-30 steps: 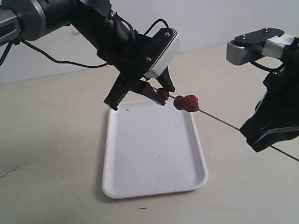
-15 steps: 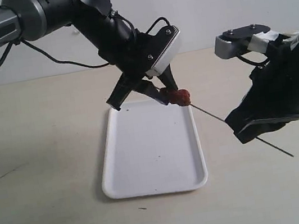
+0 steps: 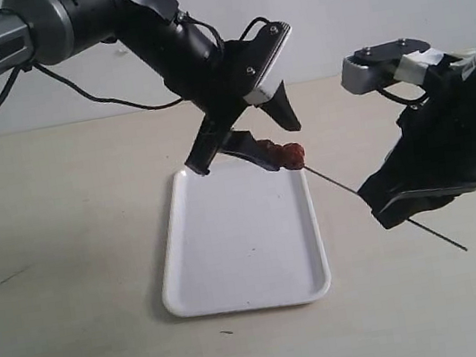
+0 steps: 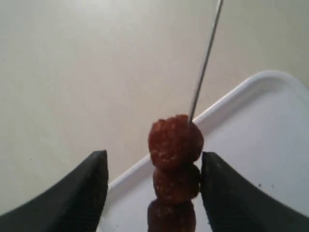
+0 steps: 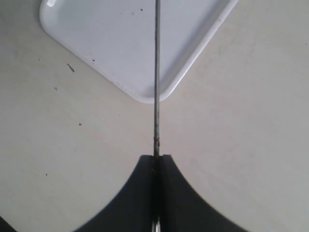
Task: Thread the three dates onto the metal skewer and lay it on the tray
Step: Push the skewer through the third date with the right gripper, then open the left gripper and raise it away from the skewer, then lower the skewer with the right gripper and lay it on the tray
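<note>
left jaws let go, three dates sit packed on the rod

nearest to me is the pale beige table [image 3: 84,348], and on it lies the flat white rectangular tray with rounded corners [image 3: 243,268], which carries nothing yet. a little further, on the right side, the black right gripper [image 3: 395,206] has its fingers pressed together on the thin straight dark grey metal skewer [image 3: 339,186]. its wrist view shows the rod coming out from between the closed tips. the rod rises in a slant toward the far right corner of the tray and hangs in the air, touching nothing below.

at its upper end sit the three small wrinkled reddish-brown dates [image 3: 285,155], one against the other, above the far edge of the tray. around them is the black left gripper [image 4: 154,162]. a second ago one date stood apart from the other two and the jaws were narrow around it. half a second ago the fruits were already pushed together. now the jaws are spread wide, with a clear gap on one side of the fruit, so they hold nothing.

i judge that the threading is finished and the left arm is free to go away. what remains is for the right arm to lower the loaded rod and lay it flat on the tray. the dates could slide if the slant becomes steeper.
</note>
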Tool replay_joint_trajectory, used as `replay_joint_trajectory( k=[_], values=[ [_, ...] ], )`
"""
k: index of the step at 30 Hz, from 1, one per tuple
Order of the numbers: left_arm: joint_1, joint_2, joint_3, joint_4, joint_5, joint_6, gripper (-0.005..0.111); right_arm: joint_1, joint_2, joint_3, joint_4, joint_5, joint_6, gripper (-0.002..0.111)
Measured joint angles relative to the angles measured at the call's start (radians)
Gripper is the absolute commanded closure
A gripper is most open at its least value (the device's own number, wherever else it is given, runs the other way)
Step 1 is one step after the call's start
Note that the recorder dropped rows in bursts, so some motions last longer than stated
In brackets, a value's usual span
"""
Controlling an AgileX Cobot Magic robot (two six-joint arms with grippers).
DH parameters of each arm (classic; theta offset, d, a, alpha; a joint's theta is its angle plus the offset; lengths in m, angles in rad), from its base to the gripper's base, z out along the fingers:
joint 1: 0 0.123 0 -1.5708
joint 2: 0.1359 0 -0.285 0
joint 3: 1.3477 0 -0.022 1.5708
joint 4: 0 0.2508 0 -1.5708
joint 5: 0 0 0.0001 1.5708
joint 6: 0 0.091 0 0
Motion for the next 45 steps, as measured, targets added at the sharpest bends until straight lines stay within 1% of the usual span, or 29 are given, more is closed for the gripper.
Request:
replay_joint_trajectory(
  k=[2,6,13,15,16,17,18,19,20,21,22,23,26,27,28,30,32,34,37,40,42,45],
  values=[
    [0.000,-0.004,0.000,-0.016,0.000,-0.024,0.049,0.000,0.000,0.000,0.000,-0.004,0.000,0.108],
    [-0.002,-0.041,0.001,-0.026,0.000,-0.128,0.049,0.000,0.000,0.000,0.000,-0.017,0.020,0.108],
    [-0.002,-0.103,0.001,-0.023,0.000,-0.191,0.049,0.000,0.000,0.000,-0.004,-0.037,0.055,0.108],
    [-0.002,-0.120,0.001,-0.007,0.002,-0.254,0.051,0.000,0.000,0.000,-0.006,-0.049,0.070,0.108],
    [-0.002,-0.133,0.001,0.011,0.002,-0.330,0.054,0.000,0.000,0.000,-0.006,-0.056,0.082,0.108],
    [-0.002,-0.146,0.001,0.030,0.002,-0.427,0.061,0.000,0.000,0.000,-0.006,-0.065,0.097,0.108],
    [-0.002,-0.165,0.001,0.078,0.004,-0.588,0.070,0.000,0.000,0.000,-0.006,-0.081,0.118,0.108],
    [-0.002,-0.184,0.001,0.146,0.004,-0.739,0.082,0.000,0.000,0.000,-0.004,-0.098,0.138,0.108],
    [-0.002,-0.218,0.001,0.245,0.004,-0.966,0.100,0.000,0.001,0.000,0.024,-0.130,0.150,0.108],
    [0.001,-0.256,0.006,0.356,0.006,-1.175,0.106,0.002,0.001,0.000,0.060,-0.162,0.161,0.108],
    [0.007,-0.272,0.014,0.404,0.006,-1.274,0.107,0.014,0.001,0.000,0.070,-0.193,0.180,0.108],
    [0.030,-0.316,0.042,0.450,0.006,-1.401,0.107,0.045,0.001,0.000,0.075,-0.246,0.214,0.108],
    [0.081,-0.399,0.111,0.435,0.006,-1.521,0.107,0.123,0.005,0.000,0.057,-0.341,0.311,0.108],
    [0.103,-0.433,0.146,0.416,0.006,-1.547,0.107,0.160,0.009,-0.001,0.034,-0.382,0.372,0.108],
    [0.144,-0.504,0.210,0.384,0.006,-1.576,0.107,0.205,0.028,-0.003,-0.029,-0.431,0.485,0.108],
    [0.190,-0.583,0.285,0.348,0.003,-1.589,0.107,0.254,0.057,-0.005,-0.110,-0.470,0.612,0.108],
    [0.225,-0.669,0.371,0.327,-0.040,-1.595,0.107,0.295,0.096,-0.005,-0.214,-0.489,0.750,0.108],
    [0.264,-0.769,0.475,0.316,-0.123,-1.597,0.107,0.336,0.139,-0.005,-0.330,-0.516,0.924,0.108],
    [0.300,-0.924,0.629,0.311,-0.277,-1.597,0.107,0.380,0.201,-0.005,-0.480,-0.560,1.177,0.108],
    [0.318,-1.054,0.782,0.308,-0.427,-1.599,0.107,0.411,0.266,-0.005,-0.589,-0.589,1.353,0.108],
    [0.320,-1.121,0.863,0.306,-0.502,-1.608,0.107,0.429,0.307,-0.005,-0.643,-0.597,1.445,0.108],
    [0.320,-1.188,0.960,0.287,-0.573,-1.612,0.107,0.450,0.366,-0.005,-0.721,-0.610,1.548,0.108]
  ],
)
